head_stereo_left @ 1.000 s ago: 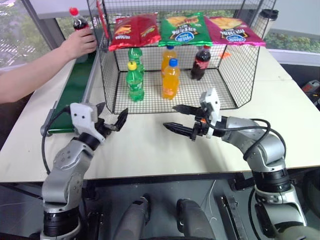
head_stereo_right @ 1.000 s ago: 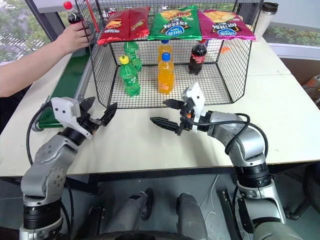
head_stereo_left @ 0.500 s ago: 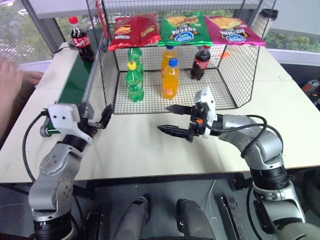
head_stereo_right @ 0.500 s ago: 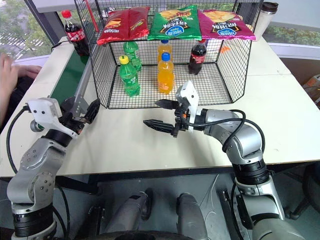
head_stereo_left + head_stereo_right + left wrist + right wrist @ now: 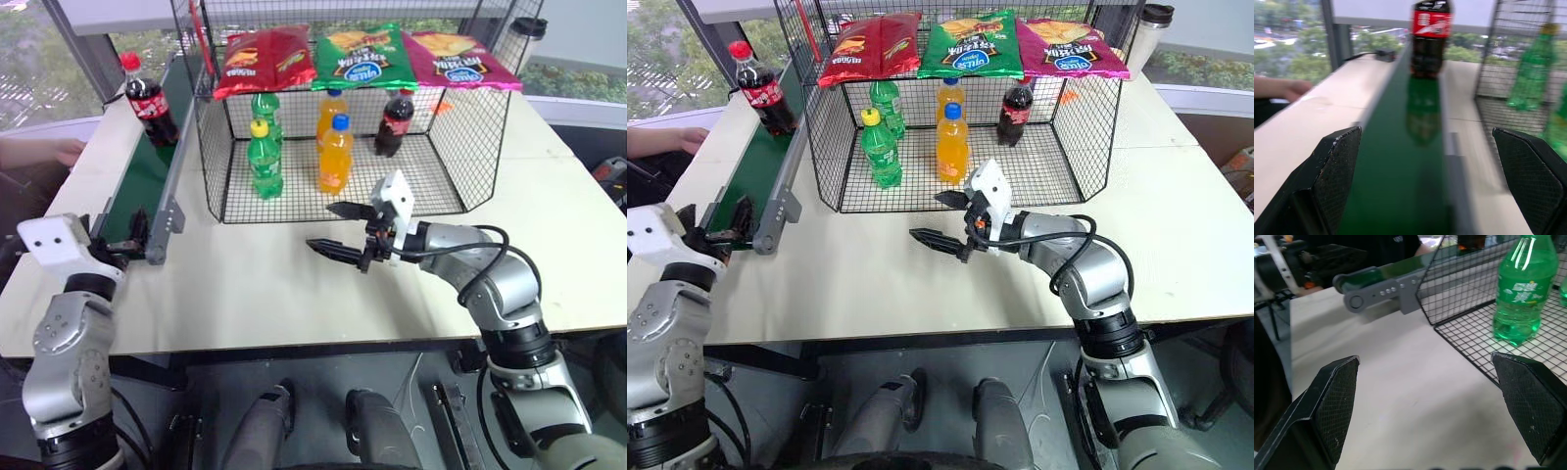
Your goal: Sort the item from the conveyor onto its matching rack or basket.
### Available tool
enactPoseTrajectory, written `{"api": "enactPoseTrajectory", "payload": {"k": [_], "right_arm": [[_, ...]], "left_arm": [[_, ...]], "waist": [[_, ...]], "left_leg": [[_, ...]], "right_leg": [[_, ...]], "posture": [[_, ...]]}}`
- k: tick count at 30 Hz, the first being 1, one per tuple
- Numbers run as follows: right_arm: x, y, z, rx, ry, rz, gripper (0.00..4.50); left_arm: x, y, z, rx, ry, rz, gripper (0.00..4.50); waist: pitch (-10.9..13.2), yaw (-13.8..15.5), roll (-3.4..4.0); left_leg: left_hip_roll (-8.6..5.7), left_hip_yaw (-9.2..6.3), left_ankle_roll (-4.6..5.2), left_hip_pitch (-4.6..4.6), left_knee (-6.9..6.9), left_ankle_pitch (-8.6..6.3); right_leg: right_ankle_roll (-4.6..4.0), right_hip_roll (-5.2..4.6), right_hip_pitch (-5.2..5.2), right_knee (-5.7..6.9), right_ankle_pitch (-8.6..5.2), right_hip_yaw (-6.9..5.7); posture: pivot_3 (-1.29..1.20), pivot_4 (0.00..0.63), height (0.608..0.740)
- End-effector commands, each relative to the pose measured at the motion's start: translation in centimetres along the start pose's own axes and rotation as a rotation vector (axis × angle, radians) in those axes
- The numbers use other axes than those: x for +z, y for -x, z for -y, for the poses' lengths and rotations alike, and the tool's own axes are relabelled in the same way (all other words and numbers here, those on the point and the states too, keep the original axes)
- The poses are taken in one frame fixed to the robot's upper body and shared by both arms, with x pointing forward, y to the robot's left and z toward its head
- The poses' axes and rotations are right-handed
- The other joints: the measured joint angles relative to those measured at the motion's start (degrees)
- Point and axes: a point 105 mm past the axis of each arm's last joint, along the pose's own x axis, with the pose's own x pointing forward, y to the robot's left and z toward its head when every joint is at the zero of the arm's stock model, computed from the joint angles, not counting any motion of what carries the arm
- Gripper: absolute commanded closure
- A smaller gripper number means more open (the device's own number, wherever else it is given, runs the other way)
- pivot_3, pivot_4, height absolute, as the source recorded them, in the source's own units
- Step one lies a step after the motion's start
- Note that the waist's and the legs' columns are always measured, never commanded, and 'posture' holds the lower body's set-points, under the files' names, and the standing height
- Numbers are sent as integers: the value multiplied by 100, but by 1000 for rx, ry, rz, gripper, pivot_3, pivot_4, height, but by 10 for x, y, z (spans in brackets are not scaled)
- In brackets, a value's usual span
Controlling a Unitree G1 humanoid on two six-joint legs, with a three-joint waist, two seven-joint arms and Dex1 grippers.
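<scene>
Both arms up, jaws wide apart.
Left gripper (image 5: 125, 242) at near left, pointing far; right gripper (image 5: 338, 231) centre, level, pointing left, elbow bent at right.

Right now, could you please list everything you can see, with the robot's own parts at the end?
cola bottle: one, dark with red cap, upright on the conveyor's far end.
conveyor: one, dark green, along the table's left side.
wire cage: one, black, mid-table.
green bottles: two, inside cage, left.
orange bottles: two, inside cage, centre.
second cola bottle: one, inside cage, right.
snack bags: three, red, green, magenta, on the cage's top.
lidded cup: one, pale with dark lid, behind the cage, right.
person's hand: one, left edge.
left pincer: open, at the conveyor's near end.
right pincer: open, before the cage.
</scene>
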Motion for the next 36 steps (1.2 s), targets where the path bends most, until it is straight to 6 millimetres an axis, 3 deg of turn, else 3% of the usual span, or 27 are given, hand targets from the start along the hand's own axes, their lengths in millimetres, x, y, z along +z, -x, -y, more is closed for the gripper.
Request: {"api": "enactPoseTrajectory", "payload": {"k": [1, 10, 24, 35, 36], "right_arm": [[9, -1, 1, -8, 44, 23, 46], [7, 0, 2, -21, 48, 17, 46], [7, 0, 2, -26, 54, 13, 46], [6, 2, 4, -41, 63, 2, 46], [6, 2, 4, -43, 64, 2, 15]], "left_arm": [[11, -1, -13, 31, -35, 51, 0], [2, -9, -20, 56, -71, 46, 0], [-2, -17, 0, -16, -60, 50, 0], [-7, -24, -2, -2, -107, 21, 0], [-8, -24, -1, -15, -97, 24, 254]], "waist": [[0, 1, 0], [0, -4, 0], [0, -7, 0], [0, -16, 0], [0, -17, 0]], "left_leg": [[-1, 0, 0, 0, -1, 0], [0, 0, 0, 0, -2, 0], [0, 0, 0, 0, -3, 0], [1, 0, 0, 1, -4, 0], [0, 0, 0, 1, -4, 0]], "right_leg": [[0, 0, 0, -1, 0, 0], [0, 0, -1, -2, 0, 0], [0, 0, -1, -2, 1, 0], [0, 2, -2, -1, 2, -1], [0, 2, -2, -1, 2, -1]], "posture": [[0, 150, 738], [0, 150, 738], [0, 150, 738], [0, 150, 738], [0, 150, 738]]}}
